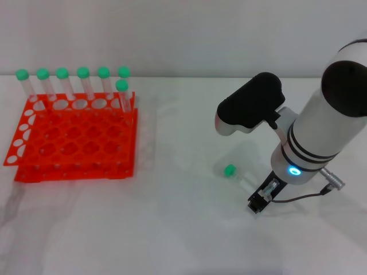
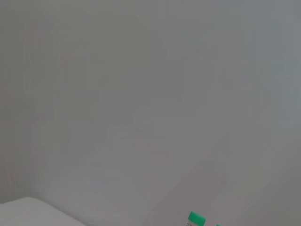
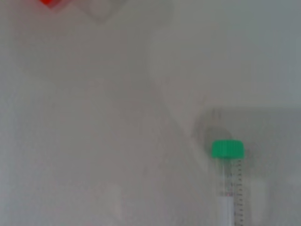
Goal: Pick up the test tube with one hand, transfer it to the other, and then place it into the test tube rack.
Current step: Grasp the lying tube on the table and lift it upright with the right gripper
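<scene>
A single test tube [image 1: 238, 175] with a green screw cap [image 1: 230, 169] lies on its side on the white table [image 1: 172, 229], well apart from the orange-red test tube rack [image 1: 74, 143] that sits on the robot's left side of the surface. The right gripper [image 1: 262, 200], on the grey-white arm with the glowing blue ring [image 1: 294, 171], is low over the table just beside the tube's pointed end; from the head view its black fingertips are partly hidden under the wrist, and whether they are apart or closed around the tube cannot be told. In the right wrist view the same tube [image 3: 229, 188] appears lengthwise with its cap [image 3: 227, 149] farthest from the camera and printed graduation marks along its clear body, resting on the bare table, with a corner of the rack [image 3: 47, 2] at the picture's edge. Seven more green-capped tubes [image 1: 83, 80] stand upright along the rack's far row and far right corner. The left gripper is not seen in any view; the left wrist camera shows only pale surface and two green caps [image 2: 196, 218] at the frame's edge.
</scene>
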Robot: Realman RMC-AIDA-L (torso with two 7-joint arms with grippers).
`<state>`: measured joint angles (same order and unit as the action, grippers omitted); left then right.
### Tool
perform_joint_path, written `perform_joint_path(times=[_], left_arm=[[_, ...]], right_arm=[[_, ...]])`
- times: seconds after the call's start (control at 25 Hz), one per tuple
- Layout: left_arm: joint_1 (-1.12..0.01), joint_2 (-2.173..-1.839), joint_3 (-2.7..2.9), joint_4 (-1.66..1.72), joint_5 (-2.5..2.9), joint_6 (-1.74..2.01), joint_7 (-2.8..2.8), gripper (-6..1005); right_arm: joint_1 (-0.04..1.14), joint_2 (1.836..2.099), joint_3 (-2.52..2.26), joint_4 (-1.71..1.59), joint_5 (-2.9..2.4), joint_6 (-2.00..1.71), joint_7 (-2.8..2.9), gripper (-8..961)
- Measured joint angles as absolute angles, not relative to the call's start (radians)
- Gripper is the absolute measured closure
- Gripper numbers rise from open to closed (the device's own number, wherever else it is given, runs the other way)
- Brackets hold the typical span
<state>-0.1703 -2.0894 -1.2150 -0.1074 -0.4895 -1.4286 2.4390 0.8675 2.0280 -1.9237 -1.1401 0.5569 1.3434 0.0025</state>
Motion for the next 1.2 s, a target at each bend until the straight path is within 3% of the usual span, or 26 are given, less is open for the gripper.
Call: perform_joint_path(times=[0.64,0.88,1.08,1.2], left_arm=[[-0.166,-2.089,-1.215,-0.107,-0.491,-1.439,2.439,164],[-0.160,-2.089,-1.210,-0.107,-0.491,-1.442,2.439,168],[-0.159,-2.089,-1.208,-0.108,-0.491,-1.444,2.436,309],[-0.159,-2.090,-1.208,-0.113,-0.491,-1.444,2.435,308]], right_arm=[[0.874,2.023,-1.859,-1.100,0.606,1.335,-0.077,707],[0.814,2.018,-1.791,-1.196,0.603,1.355,-0.118,757],[0.726,2.017,-1.746,-1.335,0.602,1.336,-0.167,765],[0.622,2.018,-1.694,-1.485,0.617,1.284,-0.227,765]])
